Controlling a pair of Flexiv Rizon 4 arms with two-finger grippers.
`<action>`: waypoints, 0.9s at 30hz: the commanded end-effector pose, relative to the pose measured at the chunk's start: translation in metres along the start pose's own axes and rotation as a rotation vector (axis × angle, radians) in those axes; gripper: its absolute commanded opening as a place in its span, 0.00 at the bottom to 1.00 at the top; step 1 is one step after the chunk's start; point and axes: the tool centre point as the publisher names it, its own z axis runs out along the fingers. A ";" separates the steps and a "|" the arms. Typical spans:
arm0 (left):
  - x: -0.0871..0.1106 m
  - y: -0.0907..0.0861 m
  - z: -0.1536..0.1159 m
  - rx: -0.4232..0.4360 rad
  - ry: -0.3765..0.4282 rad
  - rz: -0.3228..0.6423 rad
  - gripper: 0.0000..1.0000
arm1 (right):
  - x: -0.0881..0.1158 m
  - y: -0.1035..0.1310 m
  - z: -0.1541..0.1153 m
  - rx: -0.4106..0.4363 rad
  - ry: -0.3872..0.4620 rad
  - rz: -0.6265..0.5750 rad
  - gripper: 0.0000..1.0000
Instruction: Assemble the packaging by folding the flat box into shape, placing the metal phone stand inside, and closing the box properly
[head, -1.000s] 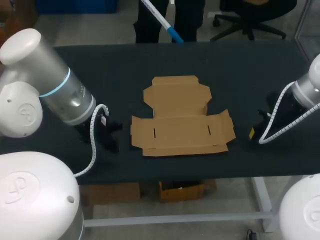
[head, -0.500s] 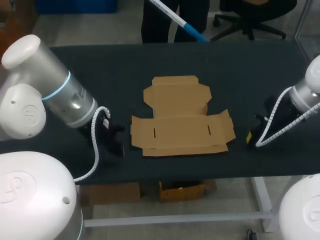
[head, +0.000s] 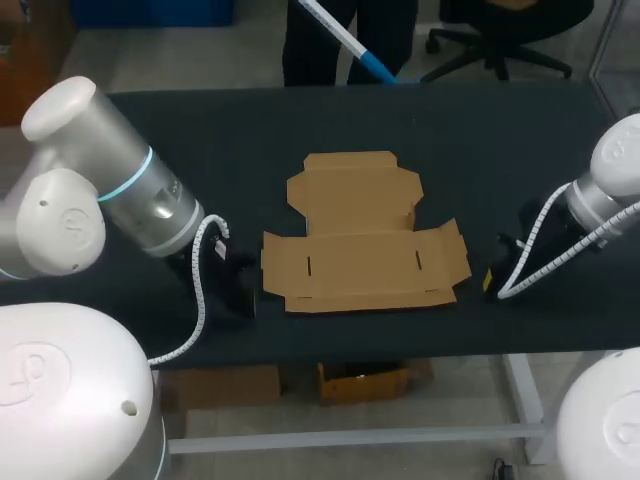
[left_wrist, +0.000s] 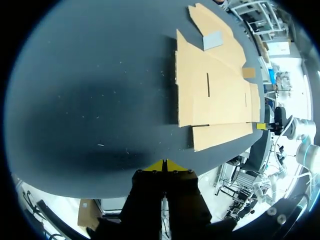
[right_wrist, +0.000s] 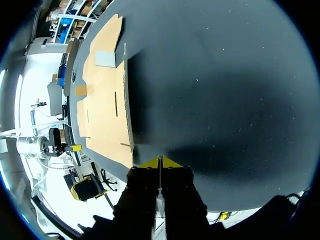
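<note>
**Two closed grippers wait beside a flat box**

From above, we see the flat box (head: 365, 240) lying open in the middle of the table (head: 200, 130). Nothing is folded yet. Our left gripper (head: 238, 292) sits low, just beside the box's left edge. Our right gripper (head: 490, 280) sits low near the right edge, a little apart from it.

From the left wrist, the two yellow tips press together and hold nothing. The box lies ahead of them, not touching. A small grey side tab of the box stands up.

From the right wrist, the tips are also pressed together, with nothing between them. The box lies ahead and off to one side.

What could go wrong? We think the box may slide if a closed gripper pushes its edge, since nothing holds it down. If both push at once, the card may buckle. A flap could bend at the wrong line. The grey piece could slip off when a flap lifts.
</note>
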 end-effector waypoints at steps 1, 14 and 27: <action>0.001 -0.001 0.001 -0.001 -0.004 0.000 0.00 | -0.001 -0.001 -0.002 0.000 0.004 -0.001 0.00; 0.001 -0.001 0.001 -0.001 -0.004 0.000 0.00 | -0.001 -0.001 -0.002 0.000 0.004 -0.001 0.00; 0.001 -0.006 0.005 -0.007 0.001 -0.002 0.00 | 0.005 -0.002 0.003 -0.004 -0.004 0.025 0.00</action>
